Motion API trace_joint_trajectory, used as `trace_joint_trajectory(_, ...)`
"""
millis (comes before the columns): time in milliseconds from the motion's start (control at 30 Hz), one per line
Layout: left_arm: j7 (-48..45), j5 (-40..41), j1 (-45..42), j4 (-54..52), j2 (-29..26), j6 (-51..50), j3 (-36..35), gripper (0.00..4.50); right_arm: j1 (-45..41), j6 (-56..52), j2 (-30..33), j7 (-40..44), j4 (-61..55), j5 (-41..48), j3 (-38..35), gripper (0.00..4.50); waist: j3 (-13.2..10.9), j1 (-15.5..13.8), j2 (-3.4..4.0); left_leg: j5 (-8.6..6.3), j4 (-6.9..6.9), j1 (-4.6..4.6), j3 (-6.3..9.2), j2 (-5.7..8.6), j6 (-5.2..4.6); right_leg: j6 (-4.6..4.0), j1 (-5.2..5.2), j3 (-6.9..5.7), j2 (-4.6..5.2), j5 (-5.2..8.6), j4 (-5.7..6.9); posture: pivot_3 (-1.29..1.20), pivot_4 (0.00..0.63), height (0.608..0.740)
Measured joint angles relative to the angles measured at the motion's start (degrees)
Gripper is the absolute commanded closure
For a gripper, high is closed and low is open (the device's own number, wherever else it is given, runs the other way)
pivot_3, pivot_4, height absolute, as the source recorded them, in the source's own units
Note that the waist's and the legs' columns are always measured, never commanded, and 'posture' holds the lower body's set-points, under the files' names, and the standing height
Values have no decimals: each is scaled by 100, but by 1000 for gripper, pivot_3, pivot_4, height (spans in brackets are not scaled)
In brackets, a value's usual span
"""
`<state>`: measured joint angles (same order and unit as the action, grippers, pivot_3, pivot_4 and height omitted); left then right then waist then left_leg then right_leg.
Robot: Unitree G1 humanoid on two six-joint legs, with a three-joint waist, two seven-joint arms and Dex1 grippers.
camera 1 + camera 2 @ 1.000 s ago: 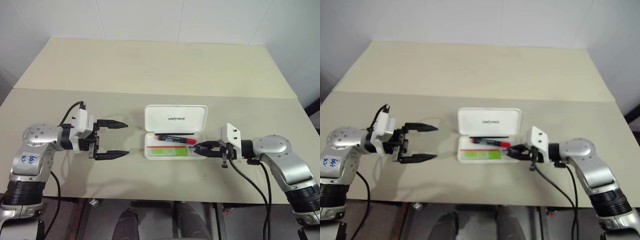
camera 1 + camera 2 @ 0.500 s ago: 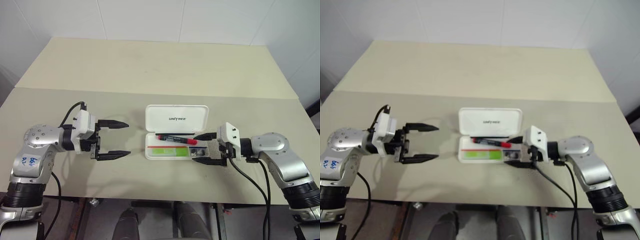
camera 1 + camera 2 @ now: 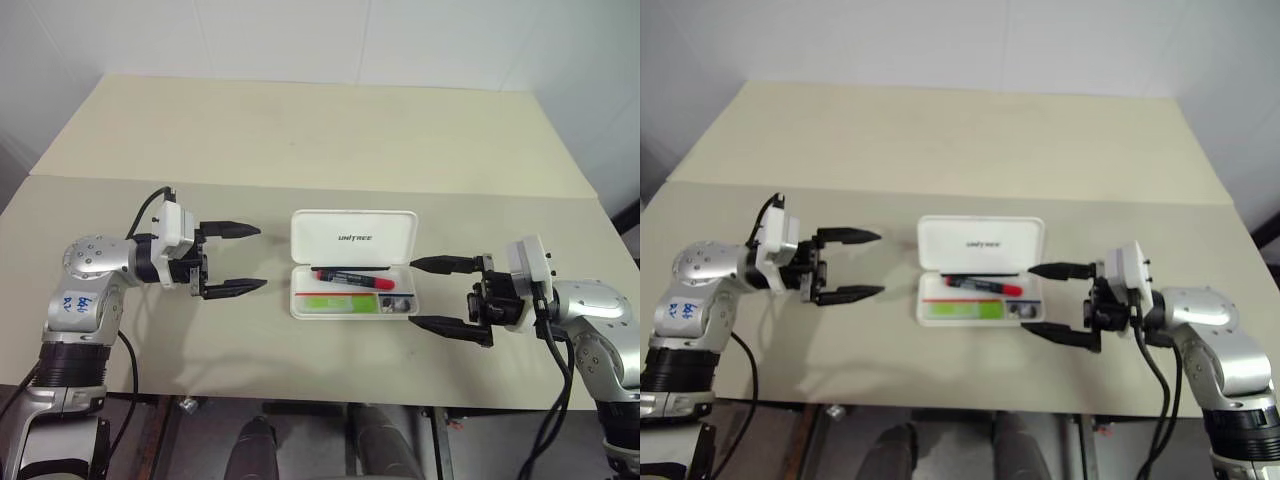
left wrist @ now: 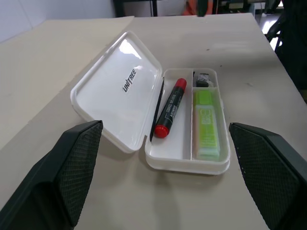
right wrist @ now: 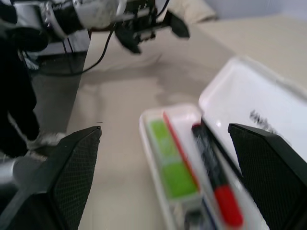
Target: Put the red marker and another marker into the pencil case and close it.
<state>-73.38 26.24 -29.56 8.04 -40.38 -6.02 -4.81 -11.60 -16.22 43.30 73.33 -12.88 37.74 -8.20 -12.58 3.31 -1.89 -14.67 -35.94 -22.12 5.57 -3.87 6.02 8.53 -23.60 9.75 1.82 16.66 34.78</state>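
**Both markers in, lid still up**

Head view: my left gripper (image 3: 234, 259) and right gripper (image 3: 440, 296) flank the pencil case (image 3: 352, 238), jaws apart, empty.

Left wrist view: the red marker (image 4: 170, 107) lies slanted beside the green marker (image 4: 206, 122); a careless push could jam the lid.

Two arms, silver-grey metal shells with rounded joint housings and black ribbed forearm bands. Left arm shell carries blue handwritten marks. Each wrist bears a white boxy camera block with black cable looping back along the arm. Left gripper (image 3: 236, 258) and right gripper (image 3: 444, 296): two long, tapered black fingers each, inner pads cross-hatched.
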Motion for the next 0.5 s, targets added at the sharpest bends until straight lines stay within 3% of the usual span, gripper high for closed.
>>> trace_joint_trajectory(100,17,-194,-465,559,146,223,124,600,-7,47,22,-82,37,-85,-112,0,0,-5,0,1,-8,0,0,0,0,-1,1,0,0,-1,0,0,150,740)
trace_joint_trajectory(467,-150,-829,-2076,3027,481,1352,266,4322,244,182,16,-183,-48,-65,-364,0,0,-23,0,0,-1,-5,2,1,-1,28,0,-1,-1,-14,2,0,150,740)
trace_joint_trajectory(500,-123,-940,-2282,3394,505,1532,274,4457,264,204,16,-209,-52,-67,-371,0,0,-24,0,0,0,-5,2,1,-1,29,0,-2,-1,-13,3,0,150,740)
